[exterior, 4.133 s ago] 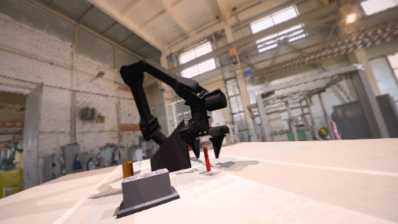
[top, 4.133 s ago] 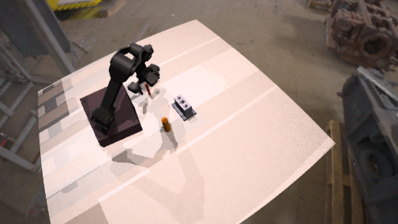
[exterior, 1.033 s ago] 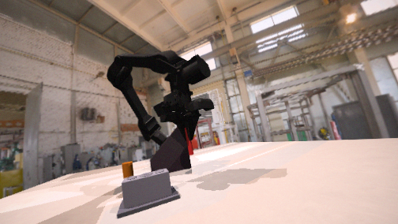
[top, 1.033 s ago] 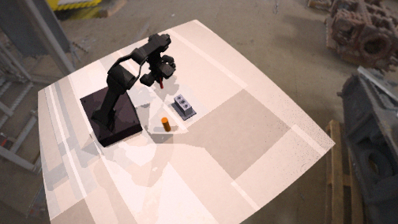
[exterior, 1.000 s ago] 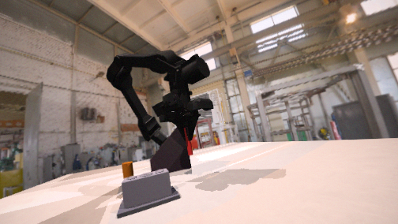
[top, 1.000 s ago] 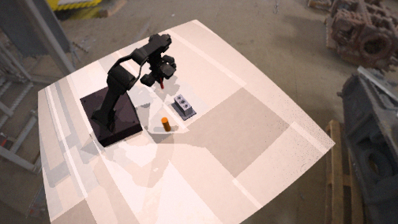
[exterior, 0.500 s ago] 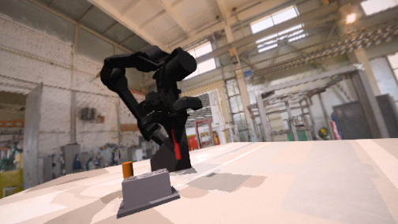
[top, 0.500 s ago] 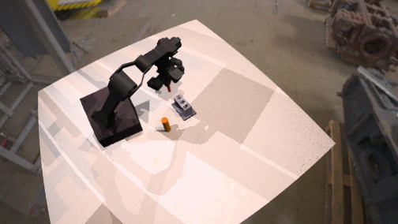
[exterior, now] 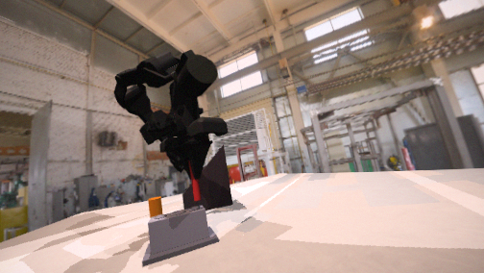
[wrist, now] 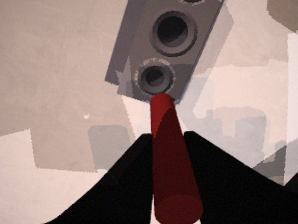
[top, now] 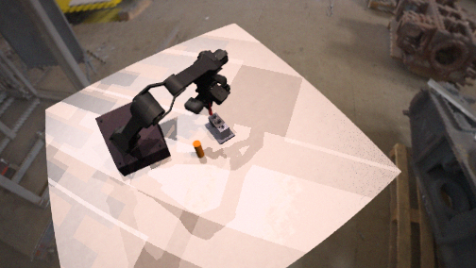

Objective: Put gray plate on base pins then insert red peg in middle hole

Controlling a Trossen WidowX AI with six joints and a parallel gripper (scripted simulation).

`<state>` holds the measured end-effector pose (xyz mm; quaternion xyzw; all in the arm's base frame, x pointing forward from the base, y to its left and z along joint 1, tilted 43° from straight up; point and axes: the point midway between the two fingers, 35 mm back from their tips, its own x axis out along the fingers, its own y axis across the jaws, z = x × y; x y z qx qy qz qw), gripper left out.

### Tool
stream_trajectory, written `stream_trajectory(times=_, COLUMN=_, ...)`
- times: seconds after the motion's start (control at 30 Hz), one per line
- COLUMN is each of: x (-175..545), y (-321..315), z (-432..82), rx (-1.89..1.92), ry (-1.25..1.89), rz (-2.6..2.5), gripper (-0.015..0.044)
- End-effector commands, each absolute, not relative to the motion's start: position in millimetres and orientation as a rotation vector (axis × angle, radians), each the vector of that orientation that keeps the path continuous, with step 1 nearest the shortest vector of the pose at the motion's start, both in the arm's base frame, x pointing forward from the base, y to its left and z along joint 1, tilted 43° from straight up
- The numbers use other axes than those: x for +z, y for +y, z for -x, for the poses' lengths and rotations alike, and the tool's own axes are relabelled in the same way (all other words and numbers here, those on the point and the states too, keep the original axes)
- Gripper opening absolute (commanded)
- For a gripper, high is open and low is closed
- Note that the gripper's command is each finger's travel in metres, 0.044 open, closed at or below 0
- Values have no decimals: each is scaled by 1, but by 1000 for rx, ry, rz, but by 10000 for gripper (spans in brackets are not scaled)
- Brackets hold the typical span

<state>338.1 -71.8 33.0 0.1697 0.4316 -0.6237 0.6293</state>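
Note:
My gripper (top: 210,104) (exterior: 193,174) (wrist: 167,141) is shut on the red peg (top: 211,111) (exterior: 196,190) (wrist: 161,112), which points down. In the wrist view the peg's lower tip shows at the edge of the near end hole (wrist: 155,77); its exact height is hard to tell. The gray plate (wrist: 145,40) appears to lie flat on the base (top: 224,140) (exterior: 178,235), its seam not distinct. The middle hole (wrist: 173,31) is open and empty, farther along from the peg. The pins are hard to make out in the top and exterior views.
An orange cylinder (top: 198,149) (exterior: 155,207) stands upright on the table (top: 264,198) beside the base, on the side toward the robot's dark mount (top: 153,158). The arm reaches over from that mount.

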Motion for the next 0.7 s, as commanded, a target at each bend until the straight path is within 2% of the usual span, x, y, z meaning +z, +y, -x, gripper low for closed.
stream_trajectory(times=0.0, x=44, y=-81, z=-342, rx=-1424, ry=978, rz=-384, gripper=0)
stream_trajectory(times=0.67, x=58, y=-101, z=-345, rx=-1433, ry=972, rz=-372, gripper=0)
